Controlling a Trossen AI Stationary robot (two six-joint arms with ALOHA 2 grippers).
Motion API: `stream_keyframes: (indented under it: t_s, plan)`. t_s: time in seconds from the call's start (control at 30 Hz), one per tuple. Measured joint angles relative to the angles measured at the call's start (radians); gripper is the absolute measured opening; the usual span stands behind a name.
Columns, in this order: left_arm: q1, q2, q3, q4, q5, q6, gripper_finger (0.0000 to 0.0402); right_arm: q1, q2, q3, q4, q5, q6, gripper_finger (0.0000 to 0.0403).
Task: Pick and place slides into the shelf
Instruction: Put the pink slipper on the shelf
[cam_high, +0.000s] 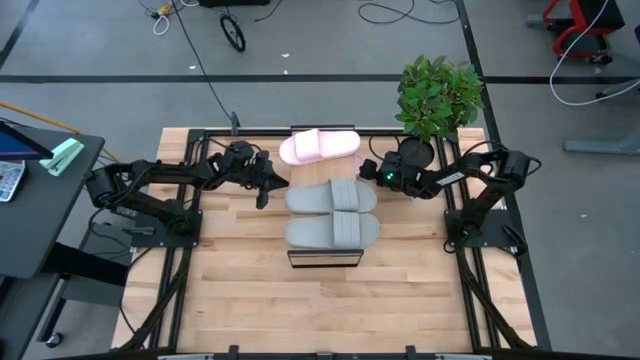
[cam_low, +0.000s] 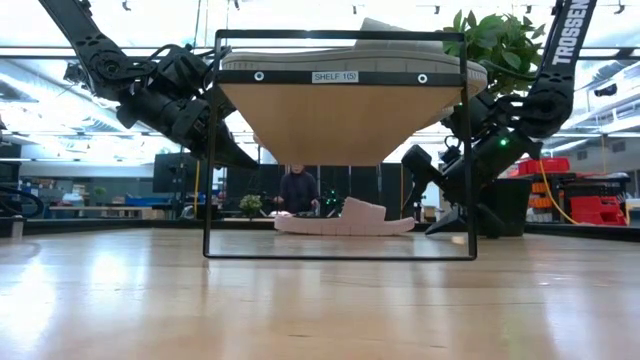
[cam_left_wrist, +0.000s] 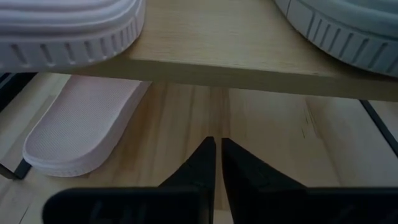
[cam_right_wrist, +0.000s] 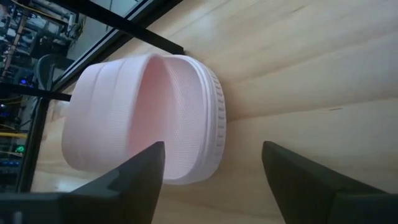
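On your left, the left gripper hangs beside the shelf's left edge with its fingers pressed together, holding nothing. On the shelf's plank you have two grey slides lying side by side and one pink slide at the far end. A second pink slide lies on the tabletop under the shelf. On your right, the right gripper points at it, fingers spread wide, not touching.

Robotics lab; floor cables, framed workbench, benches beyond.
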Motion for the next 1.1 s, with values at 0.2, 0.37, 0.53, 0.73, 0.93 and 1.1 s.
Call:
stream_keyframes:
  t_s: [0.2, 0.37, 0.53, 0.73, 0.93, 1.1]
  plan:
    - [0.0, 0.0, 0.0, -0.001, 0.0, 0.0, 0.0034, 0.0, 0.002, 0.001, -0.008, 0.001, 0.002, 0.0267]
    - [0.0, 0.0, 0.0, -0.001, 0.0, 0.0, 0.0025, 0.0, 0.003, 0.029, -0.054, 0.001, -0.006, 0.0266]
    - [0.0, 0.0, 0.0, -0.005, 0.0, -0.001, 0.0025, 0.0, 0.006, 0.062, -0.097, 0.001, -0.028, 0.0266]
    - [0.0, 0.0, 0.0, -0.005, 0.0, -0.001, 0.0035, 0.0, 0.006, 0.063, -0.111, 0.006, -0.034, 0.0256]
    - [0.0, 0.0, 0.0, -0.004, 0.0, -0.002, 0.003, 0.0, 0.006, 0.063, -0.115, 0.011, -0.037, 0.0228]
    - [0.0, 0.0, 0.0, -0.004, 0.0, -0.002, 0.0022, 0.0, 0.006, 0.063, -0.116, 0.016, -0.039, 0.0206]
